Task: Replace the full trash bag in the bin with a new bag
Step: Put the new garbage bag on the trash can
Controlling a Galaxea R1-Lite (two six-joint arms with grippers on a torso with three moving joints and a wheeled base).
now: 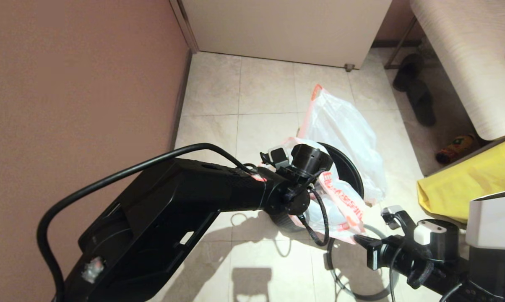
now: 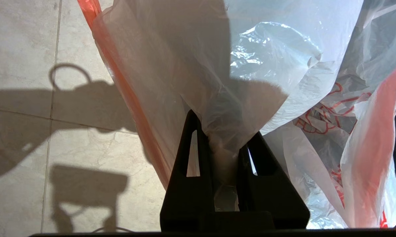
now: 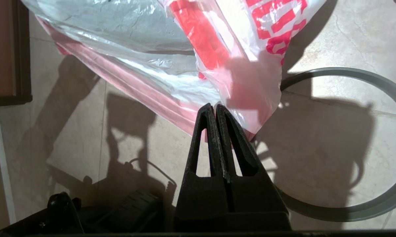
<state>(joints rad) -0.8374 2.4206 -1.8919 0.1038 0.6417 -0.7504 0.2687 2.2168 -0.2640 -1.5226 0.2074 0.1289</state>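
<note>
The bin (image 1: 350, 167), black inside, stands on the tiled floor under my left wrist. The new bag (image 1: 341, 200), thin white plastic with red print, drapes over the bin's rim and down its front. My left gripper (image 2: 224, 131) is shut on a bunched fold of the new bag (image 2: 171, 65); its red hand drawing (image 2: 316, 115) shows beside the fingers. The full trash bag (image 1: 347, 130), bulky and white with an orange hem, rests on the floor behind the bin. My right gripper (image 3: 215, 107) is shut and empty, with its tips at the new bag's hanging lower corner (image 3: 250, 89).
The grey hoop (image 1: 340, 274) lies flat on the floor beside my right gripper (image 1: 359, 240) and shows as an arc (image 3: 365, 212). A yellow fabric bag (image 1: 466, 188), a bench (image 1: 466, 63) and black slippers (image 1: 418, 92) are on the right. A wall (image 1: 68, 84) runs along the left.
</note>
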